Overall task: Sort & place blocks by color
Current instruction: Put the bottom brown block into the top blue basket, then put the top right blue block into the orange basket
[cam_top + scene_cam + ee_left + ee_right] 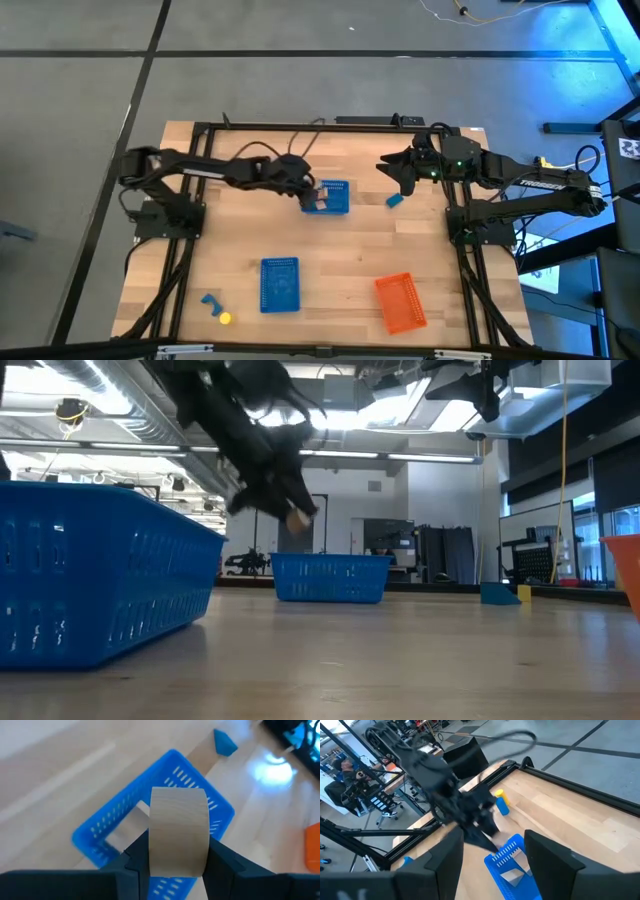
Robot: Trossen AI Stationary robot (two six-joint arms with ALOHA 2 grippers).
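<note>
Across the wooden table (340, 250) sit three mesh baskets: a blue basket (330, 197) near the far middle, a second blue basket (280, 284) toward the front, an orange basket (401, 302) front right. My left arm reaches in from the left side, my left gripper (308, 193) hanging just above the near-left edge of the far blue basket, fingers (134, 857) clamped on a tan block (178, 832), a pale wooden piece with a rounded top. Left wrist view shows another tan piece (131, 826) already lying inside that basket. My right gripper (407, 172) hovers off the table at the far right, fingers spread apart, holding nothing. Loose on the table: a blue block (394, 200) right of the far basket, near my right gripper; a blue block (209, 299) and a yellow block (225, 318) at the front left corner, close together.
</note>
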